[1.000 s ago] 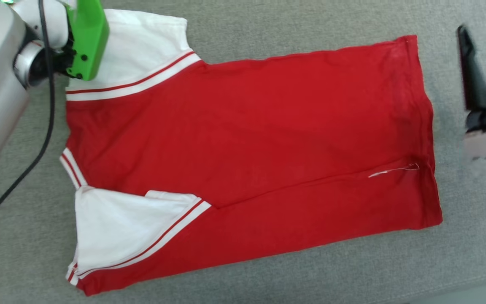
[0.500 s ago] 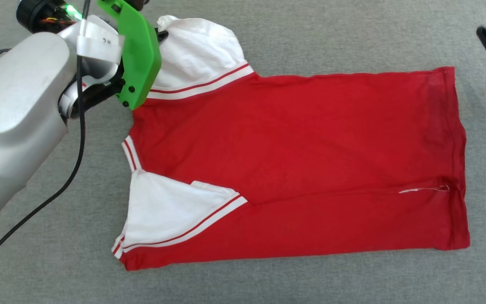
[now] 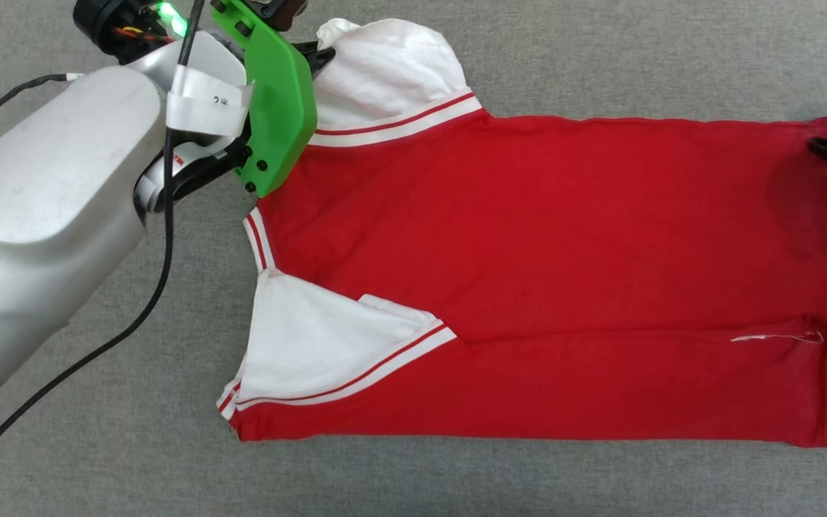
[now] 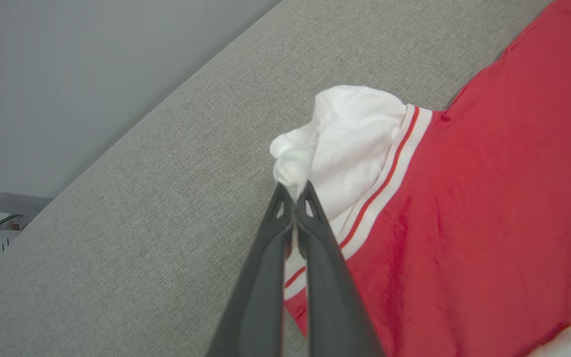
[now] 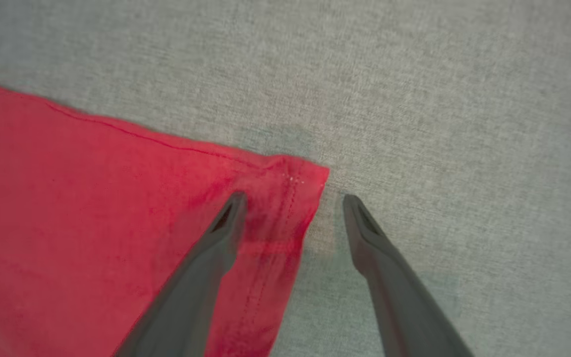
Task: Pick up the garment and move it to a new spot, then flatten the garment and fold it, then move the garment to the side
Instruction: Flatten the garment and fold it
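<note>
A grey fabric-covered counter [image 3: 600, 57] carries the red jersey [image 3: 564, 237], spread flat with its long axis running left to right and its sleeves toward the robot's left. The left gripper [image 4: 293, 191] has its fingers clamped on the far white sleeve [image 3: 385, 64]. The right gripper [image 5: 293, 198] has its fingers apart, straddling the far hem corner [image 5: 305, 176], which it looks placed to pinch.

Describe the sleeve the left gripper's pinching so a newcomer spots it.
A red jersey-style garment lies spread on the grey fabric surface, collar end toward the robot's left. The target is the white sleeve on its far edge, bunched up in the shut left gripper. The near white sleeve lies flat and untouched.
</note>
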Available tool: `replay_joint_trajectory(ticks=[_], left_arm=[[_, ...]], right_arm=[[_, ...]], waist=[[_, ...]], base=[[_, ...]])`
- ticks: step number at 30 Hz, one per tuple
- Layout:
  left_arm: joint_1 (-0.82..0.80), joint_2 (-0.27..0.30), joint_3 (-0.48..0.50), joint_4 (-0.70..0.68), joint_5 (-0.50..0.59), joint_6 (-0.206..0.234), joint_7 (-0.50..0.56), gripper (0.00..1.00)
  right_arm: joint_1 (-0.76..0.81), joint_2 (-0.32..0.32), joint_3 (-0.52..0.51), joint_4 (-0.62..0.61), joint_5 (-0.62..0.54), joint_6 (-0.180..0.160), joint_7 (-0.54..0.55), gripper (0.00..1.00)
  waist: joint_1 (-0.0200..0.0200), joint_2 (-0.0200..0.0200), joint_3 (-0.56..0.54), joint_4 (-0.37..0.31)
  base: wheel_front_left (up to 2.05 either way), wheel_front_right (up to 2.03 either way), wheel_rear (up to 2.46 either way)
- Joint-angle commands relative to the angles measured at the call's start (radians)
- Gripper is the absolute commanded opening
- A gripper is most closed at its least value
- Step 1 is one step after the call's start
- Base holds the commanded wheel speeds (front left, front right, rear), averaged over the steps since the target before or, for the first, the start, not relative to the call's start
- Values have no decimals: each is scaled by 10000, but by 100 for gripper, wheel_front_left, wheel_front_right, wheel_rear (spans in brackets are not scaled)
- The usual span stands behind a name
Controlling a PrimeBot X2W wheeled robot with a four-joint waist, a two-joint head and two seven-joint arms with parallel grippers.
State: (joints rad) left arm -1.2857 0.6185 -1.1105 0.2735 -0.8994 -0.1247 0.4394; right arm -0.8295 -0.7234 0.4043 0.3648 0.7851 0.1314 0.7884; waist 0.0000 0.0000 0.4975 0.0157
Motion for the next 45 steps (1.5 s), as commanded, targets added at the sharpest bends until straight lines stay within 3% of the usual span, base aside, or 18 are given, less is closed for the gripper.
replay_joint_trajectory(ticks=[1, 8, 9, 10, 18, 26, 37, 45], left_arm=[[-145, -84, -11, -23, 110, 40, -88, 0], [-205, -247, -112, 115, 146, 9, -342, 0], [-193, -251, -143, 164, 147, 2, -384, 0], [-161, -250, -184, 222, 121, -3, -380, 0], [363, -216, -358, 547, -109, -33, -960, 0], [1930, 218, -638, 221, -304, 234, -1723, 0], [4639, 1371, -1077, -1572, -542, 1521, -2426, 0], [6227, 1647, -1350, -1795, -843, 1870, -2685, 0]], right_arm=[[-131, 103, 190, 179, -151, -7, 24, 100], [409, 174, 1002, 872, -118, -7, 21, 100], [437, 128, 1039, 866, -102, -7, -196, 28], [457, 118, 1017, 908, -49, -7, -366, 0], [695, -211, 958, 565, -72, -7, -2403, 0], [2463, -351, 888, -474, 13, -7, -4188, 0], [5241, -287, 235, -1609, 143, -7, -4621, 0], [7042, 11, -576, -1945, 272, -7, -4406, 0]], waist=[[0, 0, 260, 223], [0, 0, 414, 371], [0, 0, 392, 363], [0, 0, 350, 347], [0, 0, -670, 204], [0, 0, -2113, 163], [0, 0, -3257, 112], [0, 0, -3240, 94]], base=[[0, 0, 0], [0, 0, 0], [0, 0, 0], [0, 0, 0], [0, 0, 0], [0, 0, 0], [0, 0, 0], [0, 0, 0]])
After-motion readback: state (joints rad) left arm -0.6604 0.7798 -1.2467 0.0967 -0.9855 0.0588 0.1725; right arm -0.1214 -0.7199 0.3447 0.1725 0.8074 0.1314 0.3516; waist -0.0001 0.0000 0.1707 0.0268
